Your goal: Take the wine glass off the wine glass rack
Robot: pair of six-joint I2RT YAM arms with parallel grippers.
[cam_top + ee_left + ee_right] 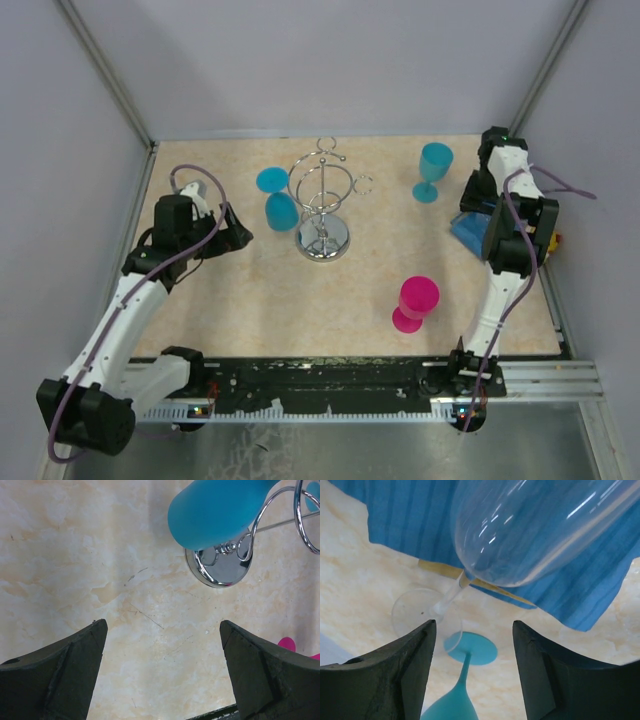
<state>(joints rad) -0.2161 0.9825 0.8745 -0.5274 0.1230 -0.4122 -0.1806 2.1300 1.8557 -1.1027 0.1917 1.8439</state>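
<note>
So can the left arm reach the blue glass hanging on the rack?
Probably yes. The left gripper is open and sits close beside the blue wine glass, with only bare table between them. The glass hangs on the left side of the wine glass rack, the side nearest that arm.

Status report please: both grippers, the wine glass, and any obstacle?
Left gripper open, empty. Right gripper open, empty. Blue wine glass hangs on wine glass rack. Nothing between it and left gripper.
</note>
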